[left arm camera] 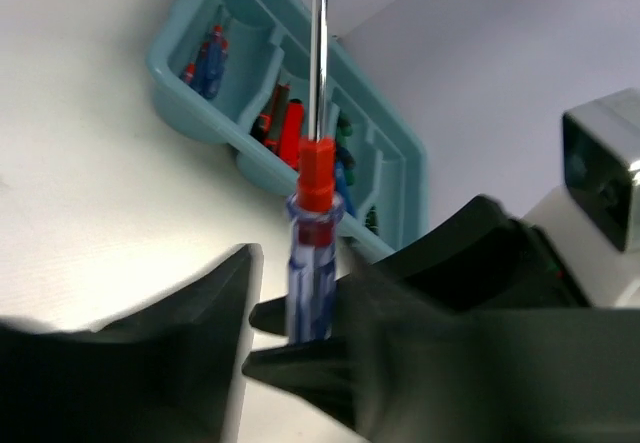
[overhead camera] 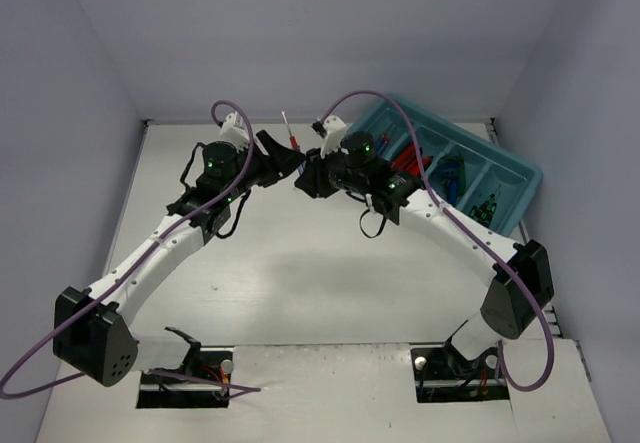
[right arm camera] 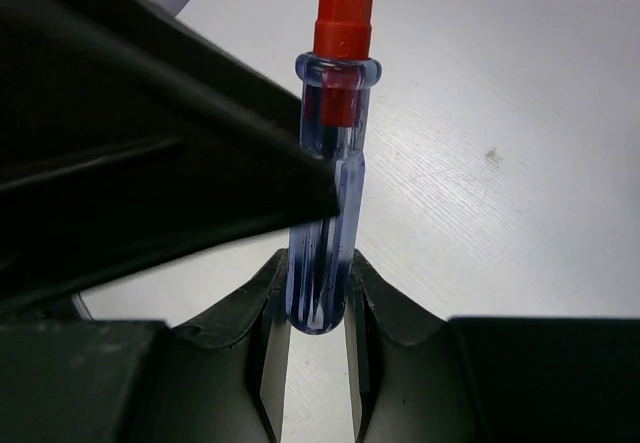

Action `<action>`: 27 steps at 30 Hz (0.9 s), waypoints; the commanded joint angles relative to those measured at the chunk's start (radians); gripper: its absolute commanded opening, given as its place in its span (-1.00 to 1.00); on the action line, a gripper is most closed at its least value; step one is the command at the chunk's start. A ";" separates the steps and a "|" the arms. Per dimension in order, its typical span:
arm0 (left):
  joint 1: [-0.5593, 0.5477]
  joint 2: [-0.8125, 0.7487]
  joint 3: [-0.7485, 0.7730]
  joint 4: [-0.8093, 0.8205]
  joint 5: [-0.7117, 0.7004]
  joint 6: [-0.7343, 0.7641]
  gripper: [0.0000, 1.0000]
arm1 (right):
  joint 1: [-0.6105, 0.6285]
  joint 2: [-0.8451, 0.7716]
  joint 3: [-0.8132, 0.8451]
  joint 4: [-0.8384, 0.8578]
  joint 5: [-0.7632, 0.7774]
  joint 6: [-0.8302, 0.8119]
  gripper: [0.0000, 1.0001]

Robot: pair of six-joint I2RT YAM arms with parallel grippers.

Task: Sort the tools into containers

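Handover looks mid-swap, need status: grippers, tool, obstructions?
Right gripper shut on screwdriver handle end. Left gripper open, gap beside handle. Not yet in tray. No obstruction seen.

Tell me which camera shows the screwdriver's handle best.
The right wrist view: the clear blue handle is mid-frame in sharp focus, its end between the right fingers. The left wrist view shows it blurred, below the red collar and metal shaft. The top view shows only shaft, collar and a bit of the handle, small.
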 commanded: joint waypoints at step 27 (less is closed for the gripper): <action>-0.005 -0.474 0.010 -0.732 -0.657 0.481 0.51 | -0.454 0.490 0.513 0.018 0.171 0.226 0.70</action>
